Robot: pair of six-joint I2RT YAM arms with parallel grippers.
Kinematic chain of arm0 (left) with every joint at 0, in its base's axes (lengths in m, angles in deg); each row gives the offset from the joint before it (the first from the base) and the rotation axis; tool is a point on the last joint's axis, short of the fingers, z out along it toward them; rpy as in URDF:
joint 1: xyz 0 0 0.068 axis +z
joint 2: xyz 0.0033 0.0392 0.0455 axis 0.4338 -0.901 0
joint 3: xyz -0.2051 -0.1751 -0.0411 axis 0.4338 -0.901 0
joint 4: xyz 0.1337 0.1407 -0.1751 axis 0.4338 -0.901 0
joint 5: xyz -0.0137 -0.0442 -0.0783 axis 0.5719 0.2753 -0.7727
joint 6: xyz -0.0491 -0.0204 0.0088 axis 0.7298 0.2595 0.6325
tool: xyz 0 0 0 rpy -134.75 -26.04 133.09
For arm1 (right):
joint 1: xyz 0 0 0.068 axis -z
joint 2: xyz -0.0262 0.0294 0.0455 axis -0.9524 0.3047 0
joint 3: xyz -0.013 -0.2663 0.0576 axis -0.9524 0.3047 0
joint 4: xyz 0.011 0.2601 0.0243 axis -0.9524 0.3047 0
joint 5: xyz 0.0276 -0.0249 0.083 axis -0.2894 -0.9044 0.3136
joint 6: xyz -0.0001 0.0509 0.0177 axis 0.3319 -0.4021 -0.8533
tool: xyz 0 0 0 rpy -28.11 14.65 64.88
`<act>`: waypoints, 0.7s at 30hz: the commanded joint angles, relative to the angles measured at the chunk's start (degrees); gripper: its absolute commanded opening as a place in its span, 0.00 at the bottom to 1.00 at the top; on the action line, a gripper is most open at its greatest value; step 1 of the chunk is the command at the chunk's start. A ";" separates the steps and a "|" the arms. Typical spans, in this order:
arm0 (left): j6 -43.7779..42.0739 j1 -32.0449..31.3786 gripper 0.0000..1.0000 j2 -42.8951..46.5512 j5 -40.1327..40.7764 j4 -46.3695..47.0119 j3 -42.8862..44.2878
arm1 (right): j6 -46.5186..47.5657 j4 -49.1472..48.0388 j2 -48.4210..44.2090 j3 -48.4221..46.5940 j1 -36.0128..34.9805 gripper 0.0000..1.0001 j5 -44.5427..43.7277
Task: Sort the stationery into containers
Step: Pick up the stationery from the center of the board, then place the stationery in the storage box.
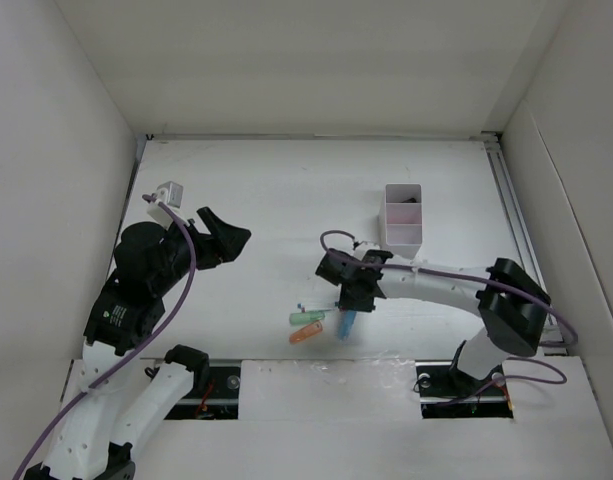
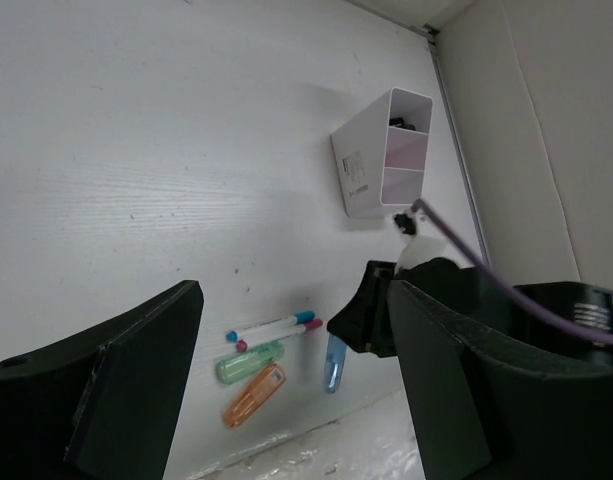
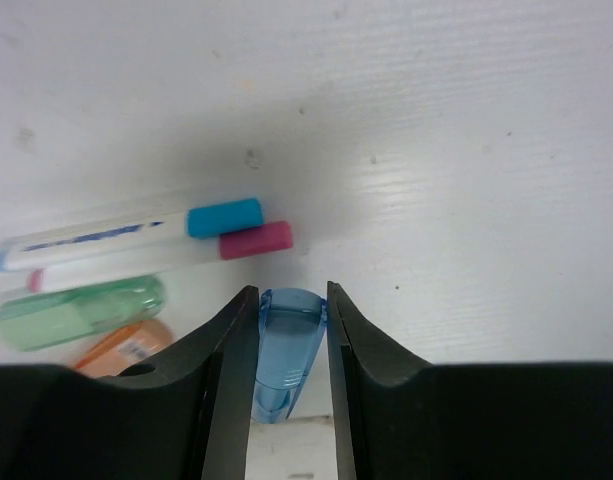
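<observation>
While the right gripper (image 3: pixel 289 294) sits low over the worktop (image 3: pixel 466 150), its fingers (image 3: pixel 231 370) bracket the blue marker (image 3: pixel 286 350) and appear to touch it on both sides; the opening is narrowed to the marker's width, so the gripper is judged closed on it. Whether the marker is clear of the worktop cannot be told. The marker's long axis runs back from the fingertips toward the wrist, square to the closing direction.

Just off the gripper's left side lie a green marker (image 3: pixel 81 312) and an orange marker (image 3: pixel 121 345); ahead of the fingertips, slightly left, lie two thin pens, one blue-capped (image 3: pixel 224 217), one pink-capped (image 3: pixel 254 240).

The white box (image 1: pixel 403 225) stands well beyond the right gripper, away from the arm bases and a little to its right; this bearing governs the coming carry. The marker will probably need tipping upright over a compartment.

The left gripper (image 1: pixel 228 232) hangs wide open and empty, far to the left; the right arm is the nearer.
</observation>
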 commanded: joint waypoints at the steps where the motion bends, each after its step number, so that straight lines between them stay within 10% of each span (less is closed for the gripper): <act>1: -0.11 0.09 0.72 -0.16 -0.64 2.45 -1.06 | 1.81 4.45 -6.52 -8.19 4.02 0.20 -6.31; 12: 0.42 0.09 0.72 -0.16 -1.88 2.98 -2.82 | 17.55 -10.56 -6.36 -23.84 35.57 0.20 -16.85; 21: 0.42 0.09 0.72 0.89 -0.73 2.98 -4.93 | 17.55 -12.77 2.35 -28.78 42.28 0.20 -22.39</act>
